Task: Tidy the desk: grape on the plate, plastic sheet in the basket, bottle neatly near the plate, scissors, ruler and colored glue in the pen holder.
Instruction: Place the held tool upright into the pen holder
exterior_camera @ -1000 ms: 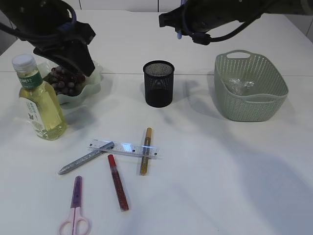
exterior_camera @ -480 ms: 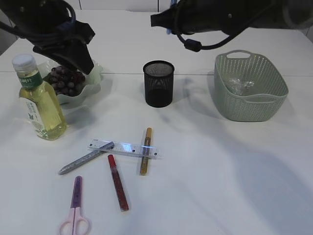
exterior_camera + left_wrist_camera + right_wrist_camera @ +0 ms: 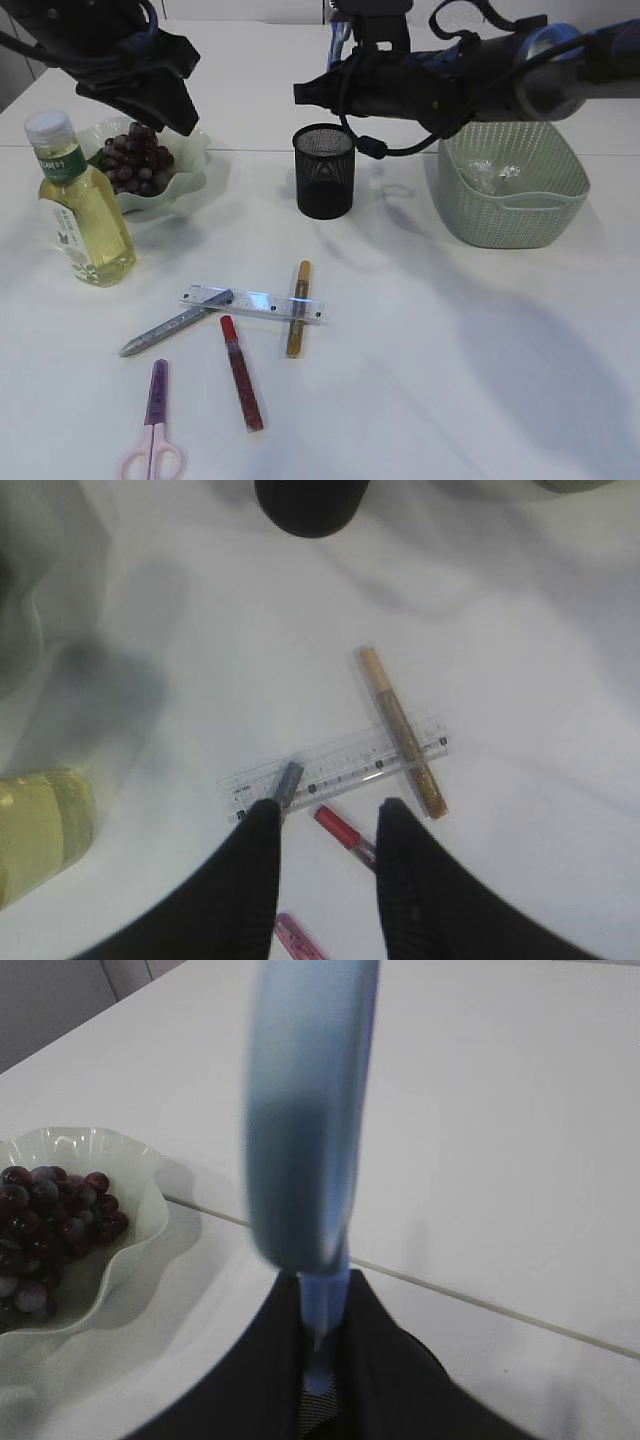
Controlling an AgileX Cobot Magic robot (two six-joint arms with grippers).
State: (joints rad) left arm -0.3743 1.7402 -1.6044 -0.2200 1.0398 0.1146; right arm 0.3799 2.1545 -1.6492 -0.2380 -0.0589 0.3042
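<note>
- Right gripper [image 3: 318, 1305] is clamping a blue glue stick [image 3: 305, 1140], holding it above the pen holder [image 3: 324, 170].
- Left gripper [image 3: 322, 825] is hanging over the ruler [image 3: 335, 767], fingers apart, gripping nothing.
- Grapes [image 3: 135, 160] are sitting on the plate [image 3: 190, 172], bottle [image 3: 82, 205] standing just beside it.
- Scissors [image 3: 154, 425] are lying on the table, near the front edge.

The right hand [image 3: 318, 1310] pinches a blue glue stick [image 3: 308, 1140] upright, grapes [image 3: 45, 1215] on the plate [image 3: 130, 1230] at left.
</note>
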